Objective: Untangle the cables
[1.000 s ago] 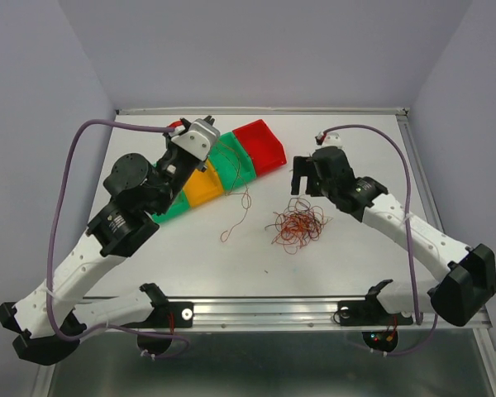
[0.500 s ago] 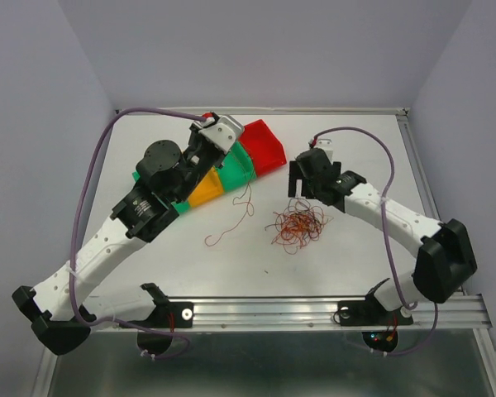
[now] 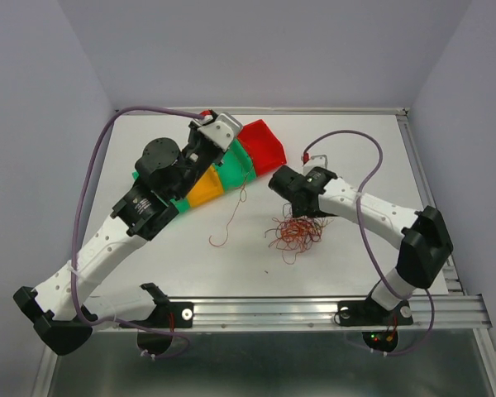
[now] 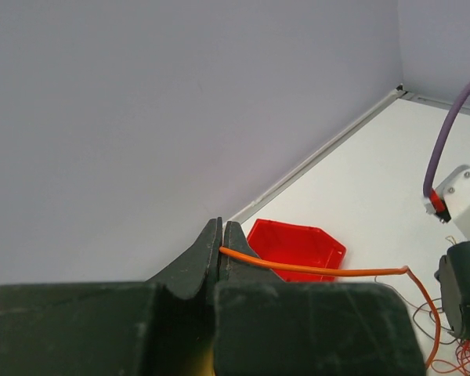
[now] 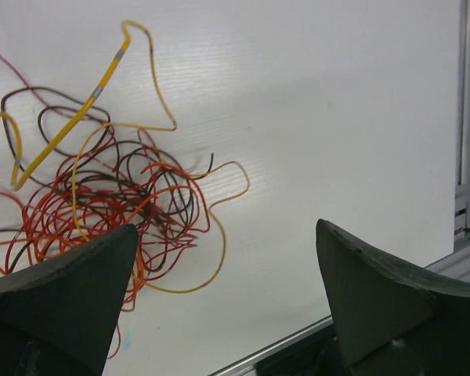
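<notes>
The cables lie as a fist-sized tangle (image 3: 296, 231) of red, orange, yellow and dark strands on the white table, also seen in the right wrist view as the tangle (image 5: 110, 200). My left gripper (image 3: 229, 147) hangs over the row of bins, shut on one orange strand (image 4: 321, 271). That orange strand (image 3: 231, 217) hangs down and trails onto the table, left of the tangle. My right gripper (image 3: 291, 197) hovers at the tangle's upper edge. In its own view the right gripper (image 5: 225, 231) is open and holds nothing, with the tangle beside its left finger.
A row of bins runs diagonally under the left arm: a red bin (image 3: 263, 147), a green bin (image 3: 233, 165), an orange bin (image 3: 202, 188) and another green one (image 3: 161, 212). The table's metal front rail (image 3: 273, 310) and the back wall bound the space.
The left arm sank and swung right with the orange strand, dragging its tail left. The right arm folded in to the left, bringing its open gripper over the tangle's upper edge.
</notes>
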{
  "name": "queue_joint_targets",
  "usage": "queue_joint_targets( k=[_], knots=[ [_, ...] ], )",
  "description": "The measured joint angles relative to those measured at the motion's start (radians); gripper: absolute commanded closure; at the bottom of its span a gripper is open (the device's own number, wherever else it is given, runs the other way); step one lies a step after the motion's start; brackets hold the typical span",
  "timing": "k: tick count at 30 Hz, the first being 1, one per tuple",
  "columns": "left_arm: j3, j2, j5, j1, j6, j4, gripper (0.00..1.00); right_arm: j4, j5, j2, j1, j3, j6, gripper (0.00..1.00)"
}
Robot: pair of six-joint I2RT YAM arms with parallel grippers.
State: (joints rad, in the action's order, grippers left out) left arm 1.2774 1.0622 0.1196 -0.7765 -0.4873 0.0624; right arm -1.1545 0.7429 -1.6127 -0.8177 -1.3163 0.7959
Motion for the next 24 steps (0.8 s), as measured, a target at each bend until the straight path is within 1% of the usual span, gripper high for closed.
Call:
queue_joint_targets(
  k=[2,5,7,9,13,16,18,20,21,24],
  knots=[
    [0.0,0.0,-0.008,0.0,0.001,0.0,1.0,-0.049,0.053,0.012,0.005,-0.034,0.027,0.0],
    [-0.002,-0.001,-0.015,0.0,0.003,0.0,1.0,-0.02,0.061,0.097,0.01,-0.039,0.002,0.0],
    [-0.002,-0.002,-0.017,0.004,0.003,0.0,1.0,0.06,0.009,0.184,0.011,-0.037,-0.066,0.0],
    [-0.002,-0.005,-0.022,0.007,0.005,-0.001,1.0,0.174,-0.054,0.307,0.011,-0.034,-0.151,0.0],
    [-0.001,-0.014,-0.031,0.017,0.008,-0.006,1.0,0.364,-0.209,0.437,0.011,-0.024,-0.278,0.0],
    [0.009,-0.016,-0.045,0.021,0.012,-0.032,1.0,0.485,-0.343,0.433,0.011,-0.024,-0.348,0.0],
    [0.02,-0.018,-0.087,0.029,0.018,-0.05,1.0,0.542,-0.41,0.406,0.011,-0.022,-0.381,0.0],
    [0.021,-0.029,-0.159,0.036,0.03,-0.058,1.0,0.589,-0.449,0.387,0.011,-0.006,-0.402,0.0],
    [0.021,-0.029,-0.159,0.036,0.03,-0.058,1.0,0.603,-0.457,0.383,0.011,0.003,-0.408,0.0],
    [0.021,-0.031,-0.254,0.069,0.047,-0.051,1.0,0.648,-0.469,0.396,0.011,0.042,-0.419,0.0]
  ],
)
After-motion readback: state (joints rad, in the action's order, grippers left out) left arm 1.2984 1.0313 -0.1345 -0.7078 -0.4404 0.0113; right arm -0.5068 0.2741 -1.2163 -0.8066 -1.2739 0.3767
